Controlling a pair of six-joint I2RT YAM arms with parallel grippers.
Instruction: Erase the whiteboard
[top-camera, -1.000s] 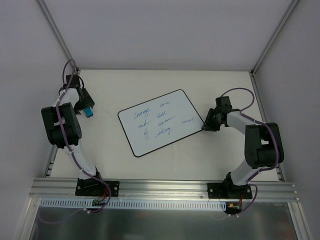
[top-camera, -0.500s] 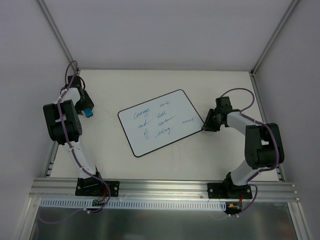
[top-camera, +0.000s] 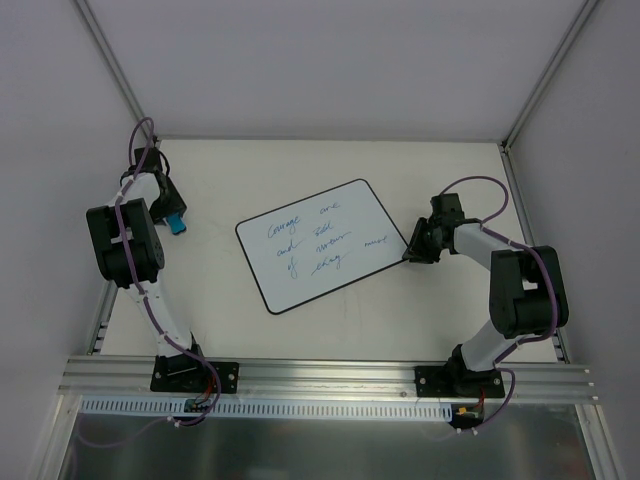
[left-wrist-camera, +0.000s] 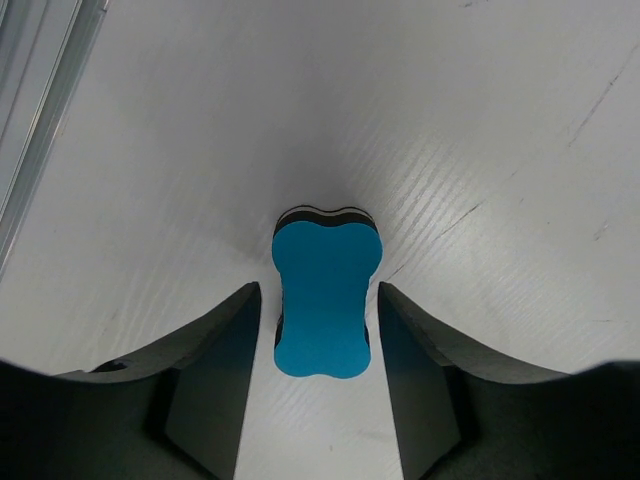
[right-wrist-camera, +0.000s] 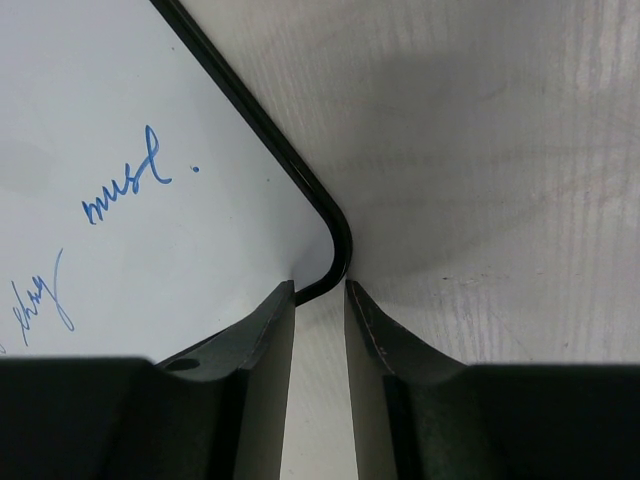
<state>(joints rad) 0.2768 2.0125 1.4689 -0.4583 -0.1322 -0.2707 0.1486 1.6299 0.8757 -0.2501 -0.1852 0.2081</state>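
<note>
Two arms: one stands at each side of the pale worktop (top-camera: 300, 165), with both bases at its near edge.
Left end effector (top-camera: 172, 214): one, at the far left of the worktop and well apart from the board. Its jaws are spread, with one finger on either side of the eraser and neither clamped on it.
Eraser (left-wrist-camera: 325, 310): one small blue block with a dark underlayer and a waisted outline. It lies flat on the worktop, lengthwise between the left fingers (left-wrist-camera: 225, 350).
Whiteboard (top-camera: 322, 245): one white board with a thin black border and rounded corners. It lies flat around the middle of the worktop, turned at an angle to the worktop's edges.
Writing: three rows of blue handwriting cover the board, and one separate word sits near its right corner.
Right end effector (top-camera: 410, 256): one, at the board's right corner. In the wrist view its jaws stand close together with a slim gap, and the rounded corner lies just at their tips. The left finger (right-wrist-camera: 250, 350) overlaps the board and the other is over bare worktop. Whether they pinch the border, I cannot tell.
</note>
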